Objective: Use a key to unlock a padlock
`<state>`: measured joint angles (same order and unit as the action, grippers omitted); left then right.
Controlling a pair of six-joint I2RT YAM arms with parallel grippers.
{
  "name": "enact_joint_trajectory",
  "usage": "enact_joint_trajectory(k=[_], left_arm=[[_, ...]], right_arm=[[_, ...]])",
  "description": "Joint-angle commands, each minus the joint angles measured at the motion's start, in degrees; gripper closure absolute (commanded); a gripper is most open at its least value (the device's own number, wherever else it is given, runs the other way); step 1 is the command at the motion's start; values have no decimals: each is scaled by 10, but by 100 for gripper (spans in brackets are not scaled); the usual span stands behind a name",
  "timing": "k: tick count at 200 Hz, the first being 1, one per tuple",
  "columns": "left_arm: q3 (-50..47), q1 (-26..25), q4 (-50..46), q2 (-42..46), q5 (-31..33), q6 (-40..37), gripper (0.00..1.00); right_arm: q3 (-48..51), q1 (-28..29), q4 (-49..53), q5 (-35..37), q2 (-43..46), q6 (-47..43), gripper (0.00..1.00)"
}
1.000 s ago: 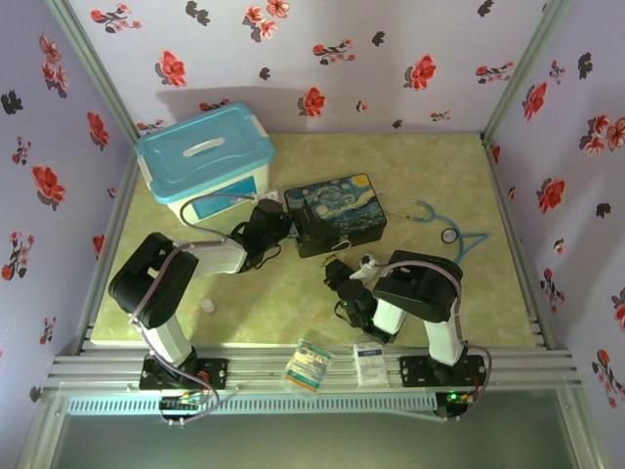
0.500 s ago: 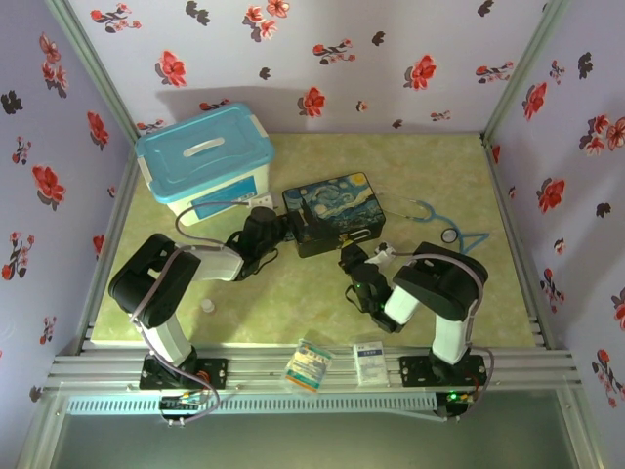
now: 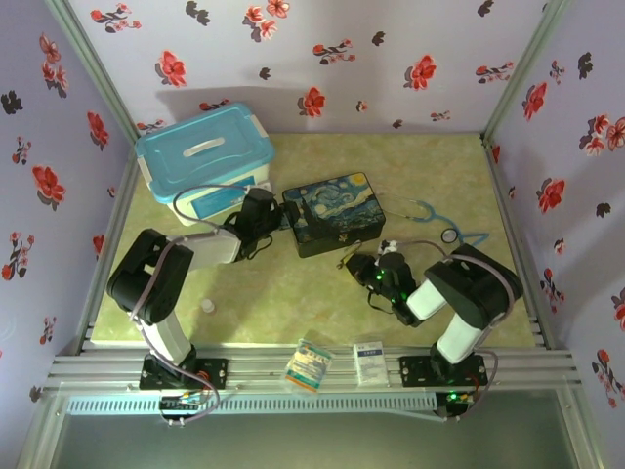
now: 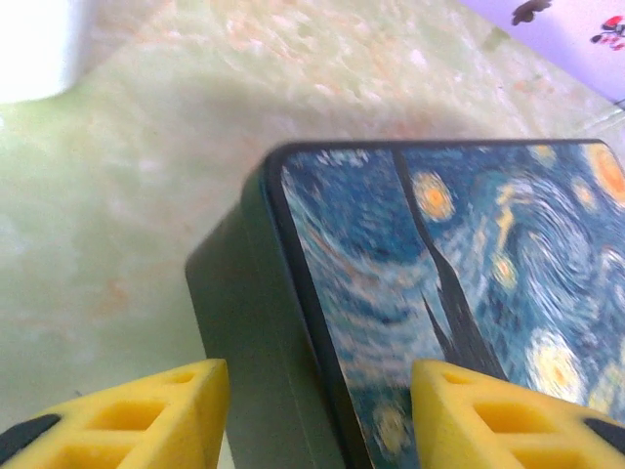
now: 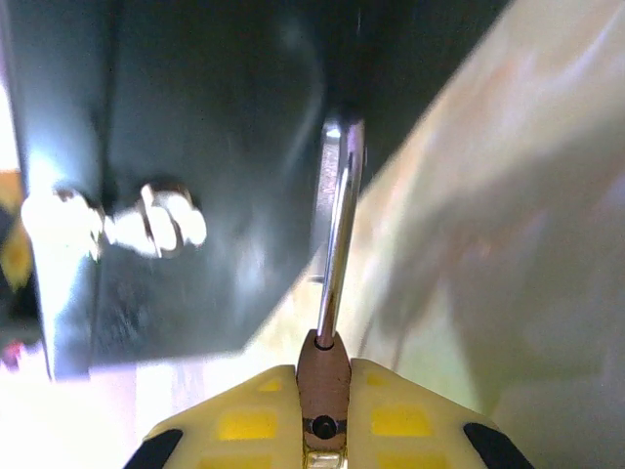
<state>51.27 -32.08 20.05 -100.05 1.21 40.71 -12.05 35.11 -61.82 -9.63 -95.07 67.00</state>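
Padlock (image 5: 337,225) looks tiny, stiff and slick. Your right tool (image 5: 324,379) pinches its body, with the open shackle aimed at the painted box's (image 4: 469,244) dark wall beside a blurred bright lump, the box's clasp. Your left tool (image 4: 318,396) stands open astride the box corner. Bare desk (image 4: 117,195) gives you room; mind the wall.

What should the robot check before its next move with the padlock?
1. Right tool shut on the padlock: ok.
2. Padlock's shackle pointing at the painted box, at its dark front: ok.
3. Key tip inside a keyhole: cannot tell, too blurred.
4. Padlock spotted: ok, it is in the right tool.
5. Left tool holding the box steady: no, its fingers straddle a corner.
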Motion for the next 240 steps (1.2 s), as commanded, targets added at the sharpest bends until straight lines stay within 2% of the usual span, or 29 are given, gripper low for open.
enact_joint_trajectory(k=[1, 21, 44, 62, 73, 108, 161, 176, 194, 212, 223, 240], left_arm=[[15, 26, -149, -41, 9, -48, 49], [31, 33, -160, -37, 2, -59, 49], [51, 36, -181, -27, 2, -79, 45], [76, 43, -198, -25, -3, -89, 44], [95, 44, -212, -20, -6, -97, 43], [99, 44, -225, 36, -18, -94, 41], [32, 39, -225, 168, -26, -79, 38], [16, 39, -227, 195, -34, -73, 37], [6, 35, -237, 216, -40, -74, 34], [-1, 33, -249, 237, -39, -79, 34], [1, 33, -263, 246, -38, -85, 32], [2, 33, -281, 260, -35, -88, 27]], right_arm=[[-22, -13, 190, -120, 65, -67, 100], [-39, -28, 335, -148, 141, -116, 100], [-78, -59, 560, -173, 215, -187, 100], [-111, -88, 693, -222, 214, -257, 100], [-124, -99, 749, -224, 203, -286, 100], [-137, -111, 809, -171, 211, -305, 100], [-154, -130, 874, -110, 243, -320, 99], [-162, -129, 890, -83, 228, -322, 91], [-170, -129, 894, -65, 213, -324, 76], [-177, -129, 907, -28, 231, -325, 74], [-180, -129, 908, -10, 244, -324, 64], [-190, -129, 894, -9, 238, -329, 61]])
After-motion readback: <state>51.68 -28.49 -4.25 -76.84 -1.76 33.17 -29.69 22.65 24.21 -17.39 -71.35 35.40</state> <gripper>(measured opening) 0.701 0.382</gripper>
